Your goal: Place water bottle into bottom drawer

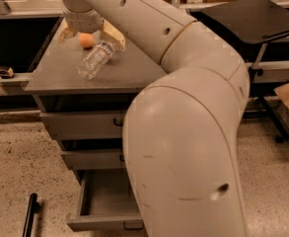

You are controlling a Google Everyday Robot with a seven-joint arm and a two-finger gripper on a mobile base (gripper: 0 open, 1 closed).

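Plastic water bottle [95, 59], crinkled, on grey cabinet top [55, 75], cream jaws spread, straddling round orange [86, 40].

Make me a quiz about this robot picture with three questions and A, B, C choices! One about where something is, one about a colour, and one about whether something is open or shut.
1. Where is the water bottle?
A) lying on the cabinet top
B) inside the top drawer
C) on the floor

2. What colour is the round fruit by the gripper?
A) green
B) orange
C) purple

3. How is the bottom drawer?
A) pulled open
B) pushed shut
C) lifted onto the cabinet

Answers:
1 A: the water bottle lies on its side on the grey cabinet top.
2 B: the fruit is orange, and the open gripper is at the back of the cabinet top with a finger on each side of it.
3 A: the bottom drawer sticks out, so its inside shows.
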